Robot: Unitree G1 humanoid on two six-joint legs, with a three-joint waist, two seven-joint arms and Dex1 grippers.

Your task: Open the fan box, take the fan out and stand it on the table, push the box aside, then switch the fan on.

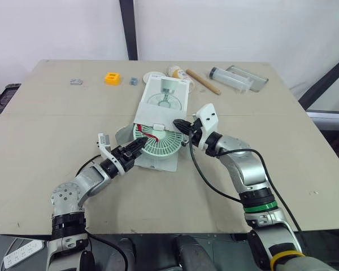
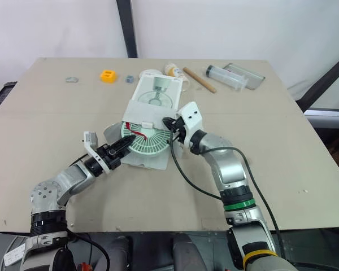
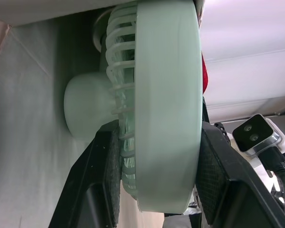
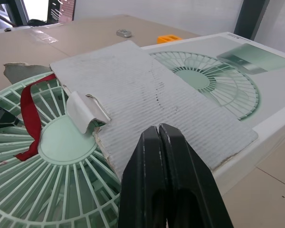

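A white fan box (image 1: 166, 96) printed with a picture of a fan lies flat near the middle of a beige table (image 1: 56, 130), its near end open. The pale green fan (image 1: 158, 142) lies on its back at that open end, grille facing up, partly out of the box. The far part of the fan is covered by a grey cardboard flap (image 4: 147, 109). A red strap (image 1: 148, 135) lies across the grille on the robot's left side. The left gripper (image 1: 137, 148) reaches in from the near left and pinches the fan's rim. In the left wrist view, one black finger (image 3: 104, 180) presses against the ribbed back and the other sits against the front face. The right gripper (image 1: 181, 125) sits at the fan's far right edge, just beside the flap's corner, with its two fingers pressed together and holding nothing. Whether its tips touch the flap cannot be told. So the fan lies between the two grippers, held only by the left. Along the table's far edge lie a yellow block (image 1: 112, 78), a wooden stick (image 1: 203, 81) and a clear tube (image 1: 230, 78).
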